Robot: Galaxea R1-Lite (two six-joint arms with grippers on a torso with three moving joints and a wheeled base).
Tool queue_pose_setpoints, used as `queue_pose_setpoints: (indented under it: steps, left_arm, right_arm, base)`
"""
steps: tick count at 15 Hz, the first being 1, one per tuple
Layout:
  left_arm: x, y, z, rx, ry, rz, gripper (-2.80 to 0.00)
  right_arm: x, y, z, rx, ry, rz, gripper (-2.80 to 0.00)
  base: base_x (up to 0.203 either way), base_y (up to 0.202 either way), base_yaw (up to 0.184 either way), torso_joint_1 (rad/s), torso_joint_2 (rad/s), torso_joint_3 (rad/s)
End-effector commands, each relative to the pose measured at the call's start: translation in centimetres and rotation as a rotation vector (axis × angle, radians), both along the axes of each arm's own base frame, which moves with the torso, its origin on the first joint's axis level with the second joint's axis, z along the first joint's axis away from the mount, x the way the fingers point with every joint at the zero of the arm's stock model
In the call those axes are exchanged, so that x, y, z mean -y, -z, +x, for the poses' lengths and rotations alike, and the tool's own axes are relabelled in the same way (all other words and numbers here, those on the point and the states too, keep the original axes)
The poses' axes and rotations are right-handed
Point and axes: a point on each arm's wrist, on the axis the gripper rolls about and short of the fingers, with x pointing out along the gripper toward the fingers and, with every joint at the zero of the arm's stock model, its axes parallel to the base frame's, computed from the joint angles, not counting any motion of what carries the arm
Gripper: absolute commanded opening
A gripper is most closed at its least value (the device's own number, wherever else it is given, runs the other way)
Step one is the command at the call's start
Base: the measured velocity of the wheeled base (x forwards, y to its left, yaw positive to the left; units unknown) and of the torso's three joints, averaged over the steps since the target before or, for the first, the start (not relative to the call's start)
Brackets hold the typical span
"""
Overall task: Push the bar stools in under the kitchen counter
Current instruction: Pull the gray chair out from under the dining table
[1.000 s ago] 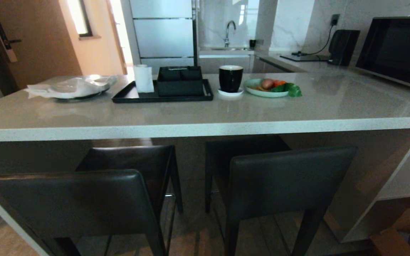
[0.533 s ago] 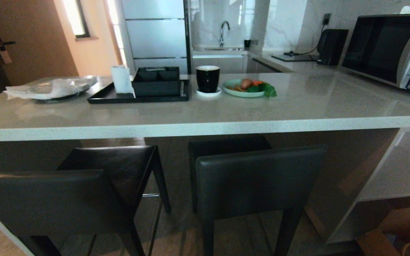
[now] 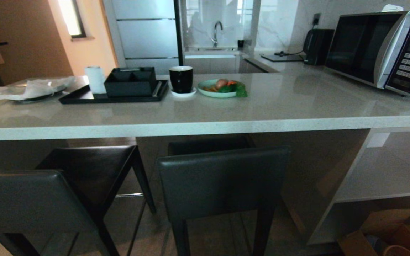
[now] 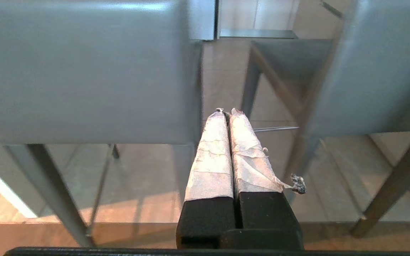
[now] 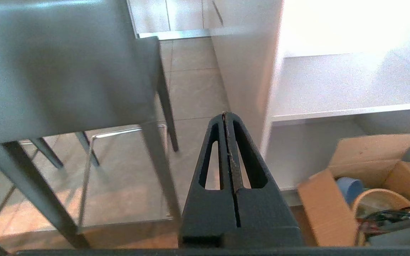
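Your left gripper (image 4: 226, 111) is closed, empty, aimed between both stools' backrests. Your right gripper (image 5: 225, 113) is closed too, right stool (image 5: 59, 71) beside it. Both stools (image 3: 222, 177) stand partly under the counter (image 3: 205, 124).

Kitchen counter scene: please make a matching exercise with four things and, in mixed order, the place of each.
Things:
1. black cup
2. microwave
3. green plate of vegetables
4. black tray

Places:
a. far right on the kitchen counter
b. on a white saucer
c. under a black box and a white roll
d. just right of the cup

Pairs: 1-b, 2-a, 3-d, 4-c
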Motion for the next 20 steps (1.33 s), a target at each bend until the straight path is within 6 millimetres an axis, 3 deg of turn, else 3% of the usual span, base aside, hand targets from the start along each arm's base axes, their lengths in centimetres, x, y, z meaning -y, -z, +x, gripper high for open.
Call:
queue_pose_setpoints:
  steps: [1,4,12,20]
  left_arm:
    - [0.0,-0.01,0.01,-0.001,-0.001,-0.002,-2.8]
    - [0.0,-0.01,0.01,-0.001,0.0,-0.002,-2.8]
    - [0.0,-0.01,0.01,-0.001,0.0,-0.002,-2.8]
    - [0.0,-0.01,0.01,-0.001,0.0,-0.002,-2.8]
  right_arm:
    - [0.0,0.04,0.02,-0.003,-0.001,0.0,-2.8]
    - [0.0,0.04,0.02,-0.003,-0.001,0.0,-2.8]
    - [0.0,0.04,0.02,-0.003,-0.001,0.0,-2.8]
    - [0.0,0.04,0.01,-0.001,-0.001,0.0,-2.8]
  base:
    - [0.0,-0.194,0.002,0.004,0.0,0.004]
    - [0.0,-0.126,0.005,0.005,0.0,0.002]
    - [0.0,0.0,0.0,-0.008,0.02,0.013]
    - [0.0,0.0,0.0,-0.137,0.41,0.269]
